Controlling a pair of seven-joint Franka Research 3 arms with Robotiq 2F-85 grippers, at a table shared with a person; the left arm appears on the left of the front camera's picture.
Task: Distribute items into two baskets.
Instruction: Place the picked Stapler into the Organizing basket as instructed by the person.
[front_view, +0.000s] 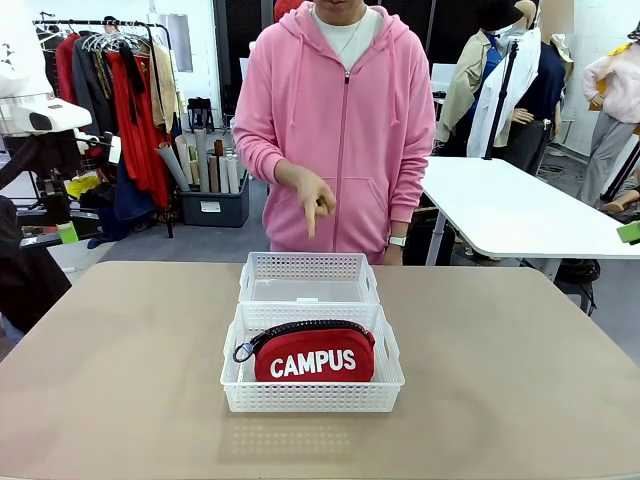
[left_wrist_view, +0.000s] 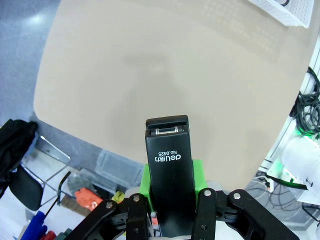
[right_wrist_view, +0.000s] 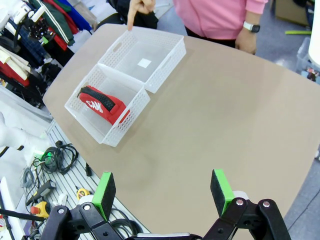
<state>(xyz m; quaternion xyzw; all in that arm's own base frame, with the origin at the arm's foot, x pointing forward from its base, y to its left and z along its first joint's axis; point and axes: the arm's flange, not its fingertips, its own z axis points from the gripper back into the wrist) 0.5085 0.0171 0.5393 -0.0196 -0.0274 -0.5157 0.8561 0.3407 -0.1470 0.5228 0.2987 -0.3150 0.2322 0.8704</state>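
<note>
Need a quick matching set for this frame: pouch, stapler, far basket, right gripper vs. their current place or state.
1 pouch
2 stapler
3 far basket
4 right gripper

a open, holding nothing
b empty, person pointing down at it
c clamped in left gripper
d lying in near basket

Pairs: 1-d, 2-c, 3-b, 4-a

Red pouch with white lettering, white lattice baskets, black stapler.
</note>
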